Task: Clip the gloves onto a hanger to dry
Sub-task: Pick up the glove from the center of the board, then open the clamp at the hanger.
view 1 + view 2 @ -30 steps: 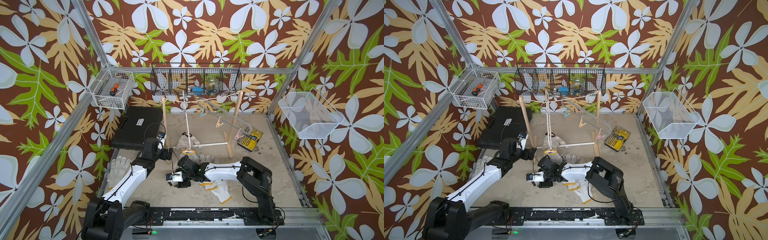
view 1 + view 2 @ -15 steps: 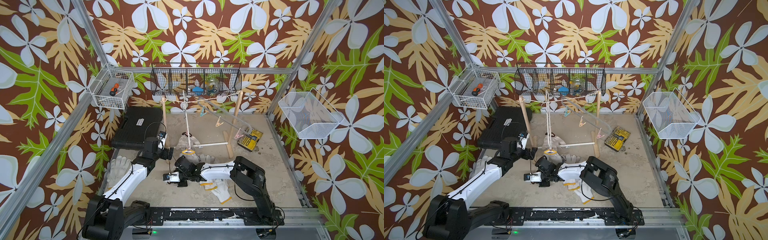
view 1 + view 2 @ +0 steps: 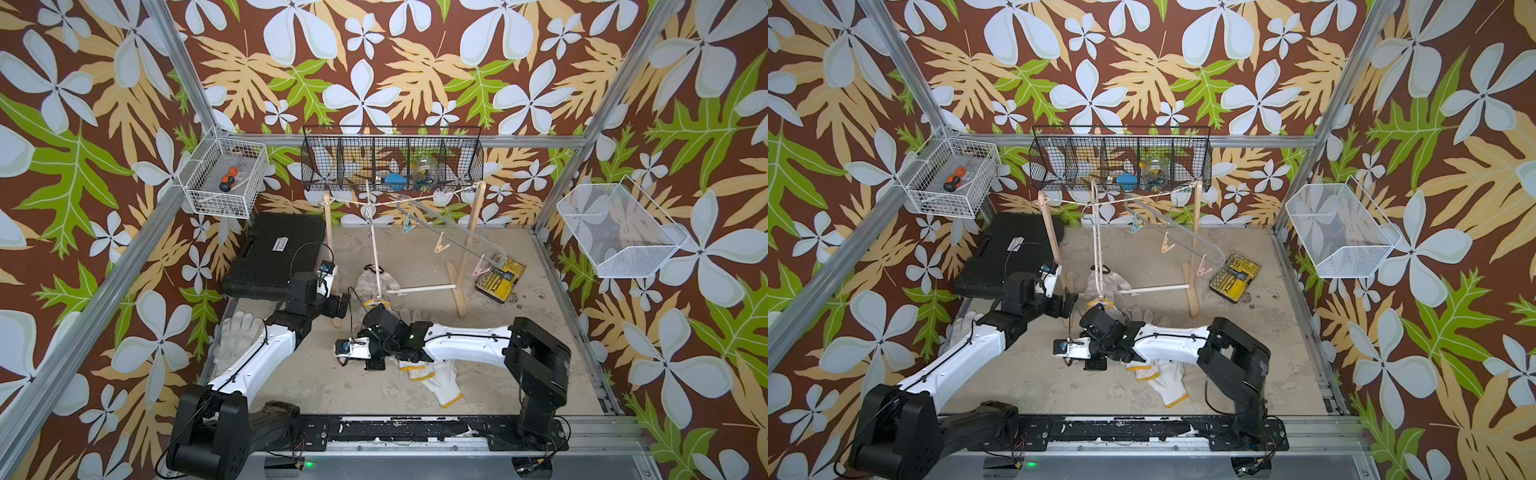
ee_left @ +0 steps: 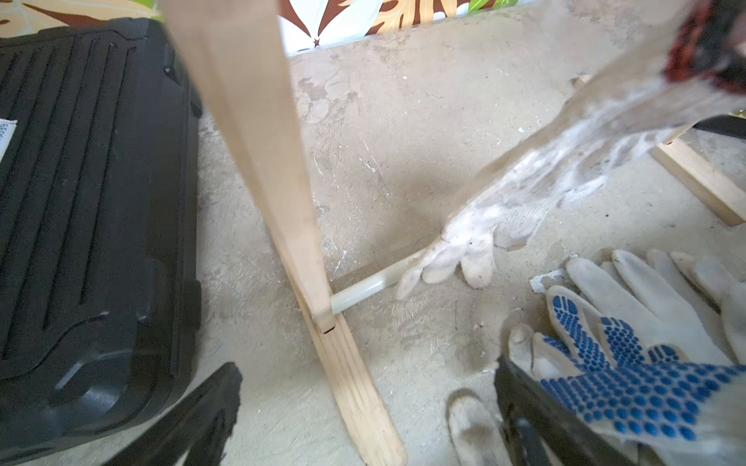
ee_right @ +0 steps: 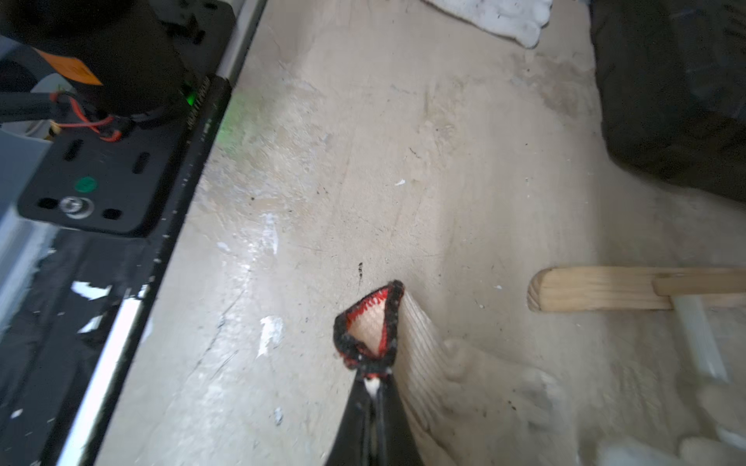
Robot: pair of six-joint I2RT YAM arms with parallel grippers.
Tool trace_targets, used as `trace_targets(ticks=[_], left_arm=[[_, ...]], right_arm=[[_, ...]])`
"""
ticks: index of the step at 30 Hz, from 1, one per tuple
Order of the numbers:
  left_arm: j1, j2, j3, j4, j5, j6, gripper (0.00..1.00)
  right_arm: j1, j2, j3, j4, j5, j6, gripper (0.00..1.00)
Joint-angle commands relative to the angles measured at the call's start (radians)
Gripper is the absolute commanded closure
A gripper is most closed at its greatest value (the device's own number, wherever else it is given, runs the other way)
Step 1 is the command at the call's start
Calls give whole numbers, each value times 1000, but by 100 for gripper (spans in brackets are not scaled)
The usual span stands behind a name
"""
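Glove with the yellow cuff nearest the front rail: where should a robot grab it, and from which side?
Probably the yellow-trimmed cuff of that glove, pinched from above on the side facing the front rail: it lies flat with the cuff end free, while its other end sits by the right arm.

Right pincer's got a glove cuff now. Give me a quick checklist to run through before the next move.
1. Right pincer shut on dark-trimmed glove cuff: ok.
2. Left pincer open and empty: ok.
3. Yellow clip empty and ready: cannot tell.
4. Rest of that glove free of the glove pile: cannot tell, blurred.
5. Wooden rack standing: ok.
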Motion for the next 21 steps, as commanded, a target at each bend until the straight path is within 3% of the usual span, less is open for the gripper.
trace_targets(ticks=[1,6,11,16,21], left_arm=[[2,2,16,34,55,19,0],[1,5,38,55,117,17,0],[1,35,87,64,182,23,1],[0,75,156,73,174,24,3],[0,111,213,125,158,-18,5]], right_arm=[[-3,-117,-72,26,-25,78,100],[-69,-345,-214,17,-64,171,100],[-220,-547,-290,-110,-183,170,100],[-381,-647,-274,-263,-258,114,100],[-508,-680,-218,-279,-270,106,100]])
